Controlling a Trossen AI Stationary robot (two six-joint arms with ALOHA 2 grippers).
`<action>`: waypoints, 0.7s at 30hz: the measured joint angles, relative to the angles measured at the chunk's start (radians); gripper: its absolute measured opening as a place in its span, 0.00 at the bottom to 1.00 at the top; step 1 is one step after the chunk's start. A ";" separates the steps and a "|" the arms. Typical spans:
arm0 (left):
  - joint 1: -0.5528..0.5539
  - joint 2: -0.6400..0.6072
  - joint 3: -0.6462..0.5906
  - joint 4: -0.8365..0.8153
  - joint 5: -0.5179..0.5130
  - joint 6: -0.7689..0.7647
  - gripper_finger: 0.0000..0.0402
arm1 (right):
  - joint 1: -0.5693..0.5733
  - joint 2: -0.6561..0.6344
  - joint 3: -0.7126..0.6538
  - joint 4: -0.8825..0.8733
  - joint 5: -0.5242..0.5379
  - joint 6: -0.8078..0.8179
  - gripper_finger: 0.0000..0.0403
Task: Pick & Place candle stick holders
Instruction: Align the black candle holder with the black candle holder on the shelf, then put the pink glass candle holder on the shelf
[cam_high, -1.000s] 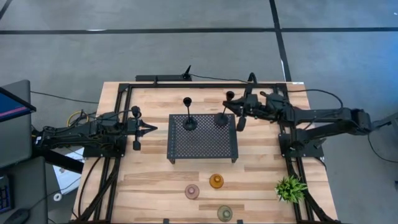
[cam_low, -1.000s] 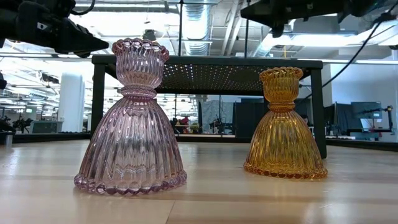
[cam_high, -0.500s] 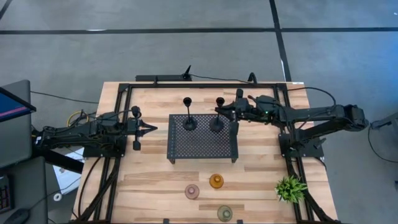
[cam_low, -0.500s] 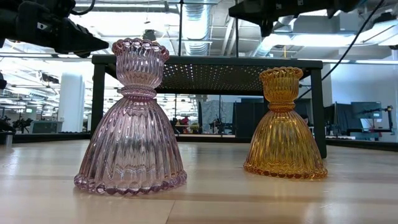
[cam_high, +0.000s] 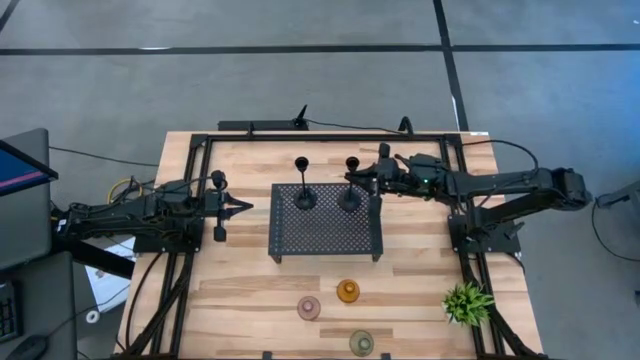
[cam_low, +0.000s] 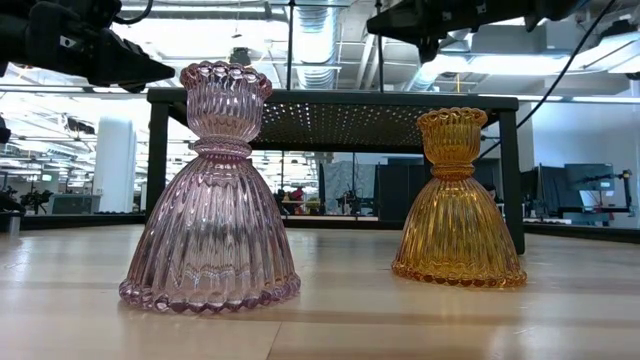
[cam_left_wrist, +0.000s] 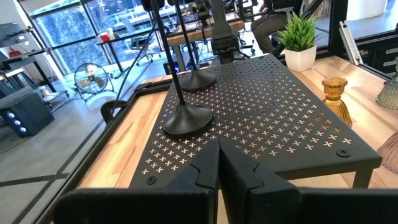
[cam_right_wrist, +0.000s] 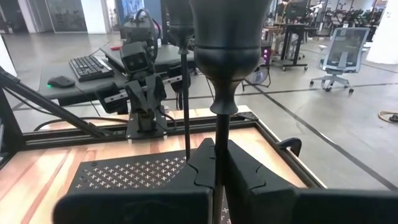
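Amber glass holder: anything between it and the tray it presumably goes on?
Nothing visible. The amber holder stands on bare table just in front of the black perforated tray, with clear wood between them. The right claw is up at the tray's far edge, shut on a black stemmed holder.

Even bright overhead light; soft shadows; ceiling glare in low view; wrist foregrounds blurred.

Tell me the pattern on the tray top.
Rows of small cross-shaped holes on the black tray, clearest in left wrist view.

Black stemmed holders (cam_high: 303, 184) on a black cross-perforated tray (cam_high: 325, 240); ribbed pink (cam_low: 211, 195), amber (cam_low: 457, 205) and green (cam_high: 361, 342) glass holders.
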 joint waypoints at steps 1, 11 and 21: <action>0.000 0.000 0.000 0.000 0.000 0.000 0.01 | -0.002 0.005 0.000 0.004 0.000 0.000 0.00; 0.000 0.000 0.000 0.000 0.000 0.000 0.02 | -0.005 0.009 0.001 0.001 0.000 0.000 0.07; 0.000 0.000 0.000 0.000 0.000 0.000 0.02 | -0.006 -0.043 -0.003 -0.075 0.000 -0.021 0.33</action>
